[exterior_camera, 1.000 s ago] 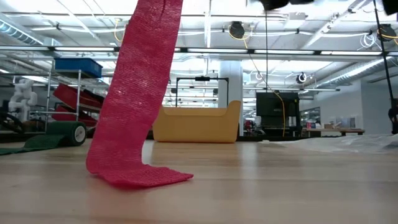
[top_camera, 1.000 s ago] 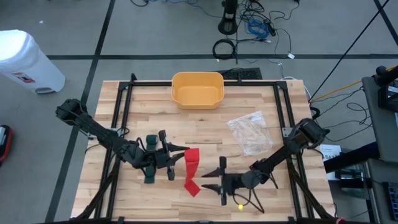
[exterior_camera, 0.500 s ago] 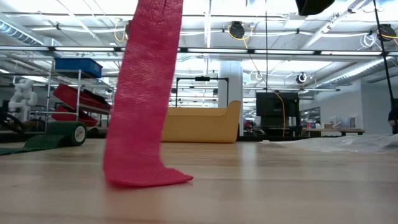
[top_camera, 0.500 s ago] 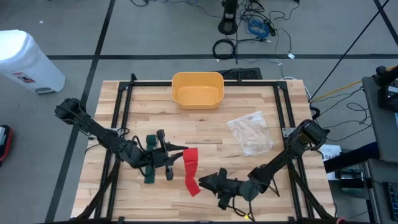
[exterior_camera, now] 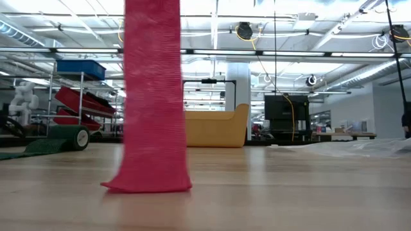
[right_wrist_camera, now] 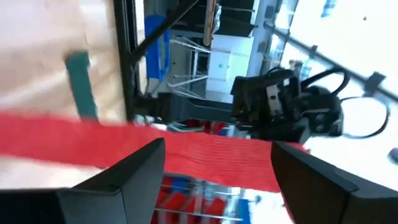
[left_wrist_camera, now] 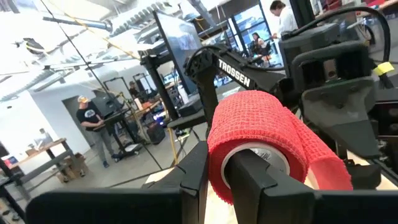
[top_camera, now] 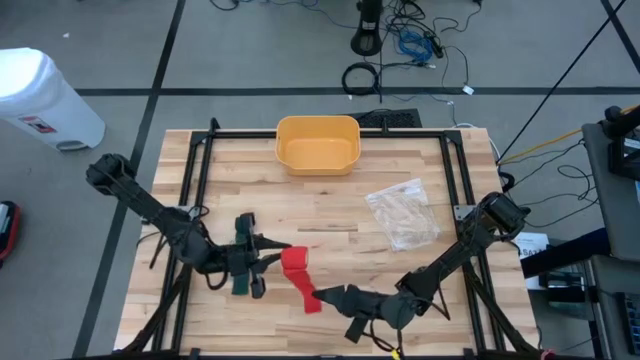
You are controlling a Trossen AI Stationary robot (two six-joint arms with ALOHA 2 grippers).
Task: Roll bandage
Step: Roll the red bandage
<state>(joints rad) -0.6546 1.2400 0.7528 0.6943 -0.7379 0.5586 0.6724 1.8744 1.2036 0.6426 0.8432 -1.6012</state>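
A red bandage roll [top_camera: 293, 259] with a white core is on my left gripper [top_camera: 262, 265], near the table's middle front. It takes up the middle of the left wrist view [left_wrist_camera: 258, 140]. A loose strip [exterior_camera: 153, 96] hangs from the roll, and its lower end [exterior_camera: 148, 183] rests on the table. My right gripper [top_camera: 335, 300] is open by the strip's upper part. In the right wrist view the strip [right_wrist_camera: 199, 155] runs across between its spread fingers. My left gripper has one finger [left_wrist_camera: 249, 177] inside the roll's white core [left_wrist_camera: 264, 157] and the other finger [left_wrist_camera: 193, 177] outside the red winding. The fingers come level from the table's left. The roll is lifted clear, its strip hanging down to the table. My right gripper: whether it touches the strip cannot be told.
A yellow bin [top_camera: 317, 144] stands at the far middle. A clear plastic bag [top_camera: 402, 212] lies at the right. A dark green piece [top_camera: 240, 284] lies under my left gripper. Black frame rails [top_camera: 195, 190] run along both sides.
My left gripper has gone a little toward the table's left edge with the roll. The strip, slanted before, now hangs straight and looks shorter from above. My right gripper has gone up and a little left, by the strip's upper part.
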